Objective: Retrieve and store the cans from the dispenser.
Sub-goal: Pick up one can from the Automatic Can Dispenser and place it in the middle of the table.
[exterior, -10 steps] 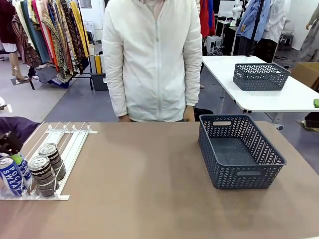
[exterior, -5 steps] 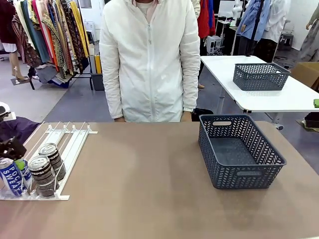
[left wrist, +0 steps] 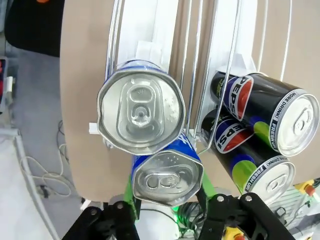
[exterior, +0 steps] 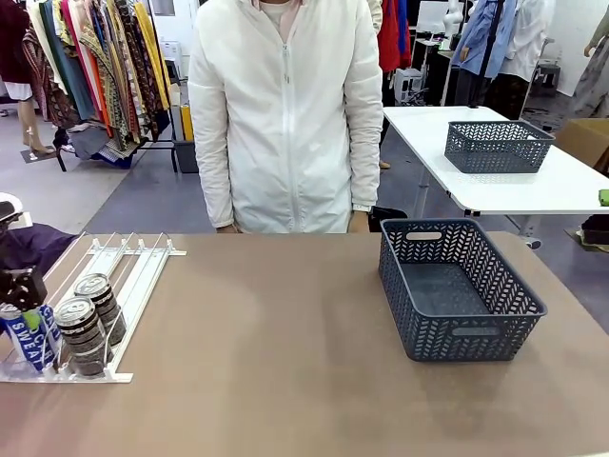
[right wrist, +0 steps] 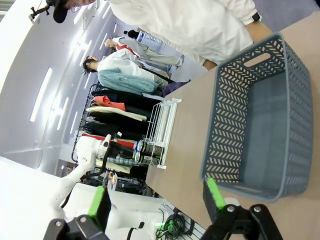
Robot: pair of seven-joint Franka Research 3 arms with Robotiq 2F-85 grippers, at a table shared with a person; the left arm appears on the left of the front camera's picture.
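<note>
The white wire-rail dispenser (exterior: 128,271) lies at the table's left end. At its low front end stand the cans: a blue one (exterior: 27,338) and two dark ones (exterior: 81,333) (exterior: 100,298). My left gripper (exterior: 23,303) hangs straight over the front blue can. In the left wrist view its green pads (left wrist: 130,192) press both sides of that blue can (left wrist: 167,175), which still stands in its lane. A second blue can (left wrist: 140,112) stands behind it, with two dark Pepsi cans (left wrist: 270,107) (left wrist: 250,160) in the neighbouring lane. My right gripper (right wrist: 156,197) stands open and holds nothing.
A dark grey lattice basket (exterior: 495,324) sits on the right half of the table, also under the right wrist camera (right wrist: 235,90). A person in a white jacket (exterior: 285,114) stands at the far edge. A second table with another basket (exterior: 497,145) is behind on the right.
My left gripper has come down over the front blue can and its fingers have closed in on it. The person has shifted slightly to the left.
</note>
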